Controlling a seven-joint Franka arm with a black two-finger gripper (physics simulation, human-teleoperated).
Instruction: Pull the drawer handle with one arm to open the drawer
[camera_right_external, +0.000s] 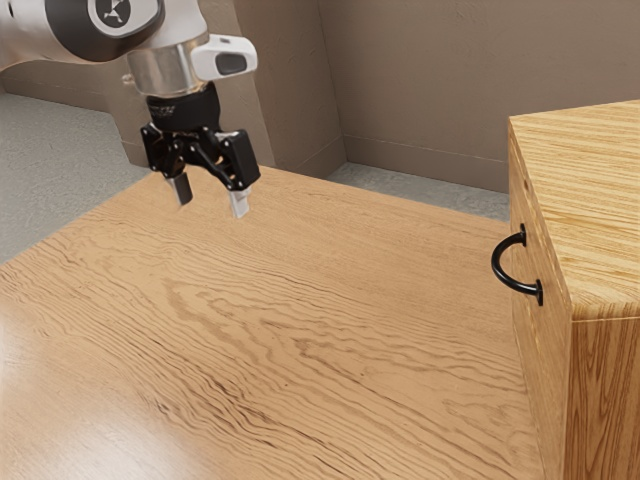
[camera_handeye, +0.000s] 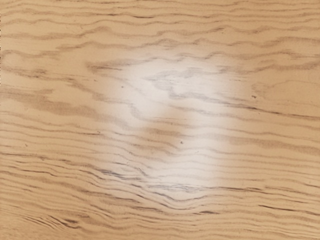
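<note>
A wooden drawer cabinet (camera_right_external: 585, 200) stands at the exterior view's right edge, its front face turned toward the arm. A black curved handle (camera_right_external: 512, 264) sticks out from that face. My gripper (camera_right_external: 210, 197) hangs above the table at the exterior view's upper left, far from the handle. Its two fingers point down, stand apart and hold nothing. In the wrist view I see bare wooden table top (camera_handeye: 160, 120) with a pale glare patch below the hand.
The wooden table (camera_right_external: 260, 330) stretches between the gripper and the cabinet with nothing lying on it. Grey floor (camera_right_external: 50, 160) and brown walls (camera_right_external: 430, 70) lie beyond the table's far edge.
</note>
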